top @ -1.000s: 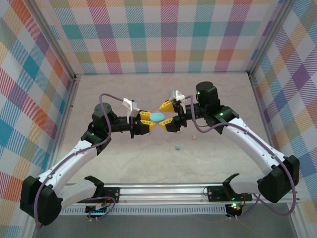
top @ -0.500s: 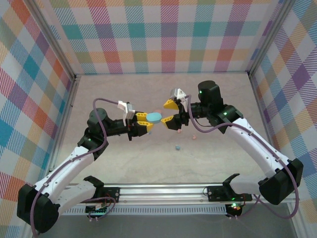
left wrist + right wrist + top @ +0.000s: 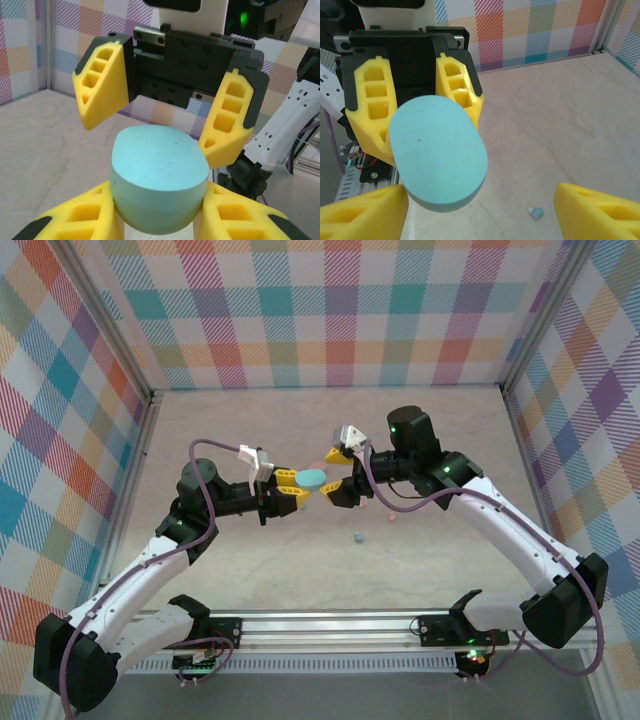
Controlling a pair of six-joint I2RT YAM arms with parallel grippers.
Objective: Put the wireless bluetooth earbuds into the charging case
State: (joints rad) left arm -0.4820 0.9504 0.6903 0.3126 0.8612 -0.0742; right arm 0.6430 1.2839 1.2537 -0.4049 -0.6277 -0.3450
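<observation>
Beige table point(image 3: 250, 550) w/ both arms meeting centre frame. L gripper point(image 3: 298, 486) clamped tight on light-blue case point(image 3: 311, 478), held mid-air. R gripper point(image 3: 334, 473) spread wide, empty, jaws flanking case. Blue bud point(image 3: 357, 537) and pink bud point(image 3: 391, 517) lie loose lower right of centre. Step: prob. opening case lid; next, R must close squarely on it.

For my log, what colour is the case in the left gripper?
Light blue case, best in right wrist view.
</observation>
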